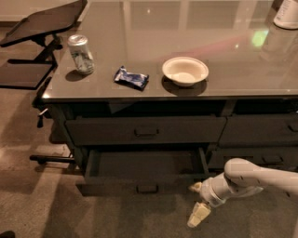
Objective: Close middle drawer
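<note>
The middle drawer (139, 186) is a wide dark grey drawer with a small centred handle (147, 188), under the closed top drawer (145, 131). It stands partly open, and a shallow strip of its grey interior (149, 162) shows. My gripper (196, 202) is low at the drawer front's right end, on the white arm (260, 179) that comes in from the right. Its pale fingertips (199, 215) are spread apart and hold nothing. The upper tip is right by the drawer front's right corner.
On the desk top (223, 37) stand a silver can (81, 53), a blue snack packet (132, 77), a white bowl (185, 70) and a white container (287, 14) at the far right. A dark folding stand (42, 23) is at the left. Closed drawers (260, 130) are at the right.
</note>
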Controlling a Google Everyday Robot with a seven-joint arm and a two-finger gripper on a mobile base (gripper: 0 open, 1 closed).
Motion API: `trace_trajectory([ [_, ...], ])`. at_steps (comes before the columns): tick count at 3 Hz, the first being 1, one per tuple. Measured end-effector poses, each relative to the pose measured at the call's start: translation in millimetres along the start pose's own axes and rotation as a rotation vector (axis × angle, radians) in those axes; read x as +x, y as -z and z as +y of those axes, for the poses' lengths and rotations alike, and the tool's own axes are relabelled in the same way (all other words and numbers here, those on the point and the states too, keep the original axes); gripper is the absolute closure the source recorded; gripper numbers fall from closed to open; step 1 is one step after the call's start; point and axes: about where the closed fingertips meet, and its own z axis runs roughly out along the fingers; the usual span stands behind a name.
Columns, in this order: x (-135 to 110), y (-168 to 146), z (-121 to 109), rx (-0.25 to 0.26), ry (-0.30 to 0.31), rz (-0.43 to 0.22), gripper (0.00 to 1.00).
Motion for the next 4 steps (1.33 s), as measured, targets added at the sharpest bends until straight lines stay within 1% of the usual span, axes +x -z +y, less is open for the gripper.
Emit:
trace_trajectory([
  [1,-16.5,-12.5,-30.8,0.000,0.022,0.005,0.00],
  [2,-39.8,-14.6,-71.5,0.038,0.042,-0.001,0.00],
  [3,-51.2,-13.8,-93.5,0.068,0.046,0.001,0.00],
  [4,-56.0,-10.4,-106.1,0.100,0.037,0.002,0.00],
])
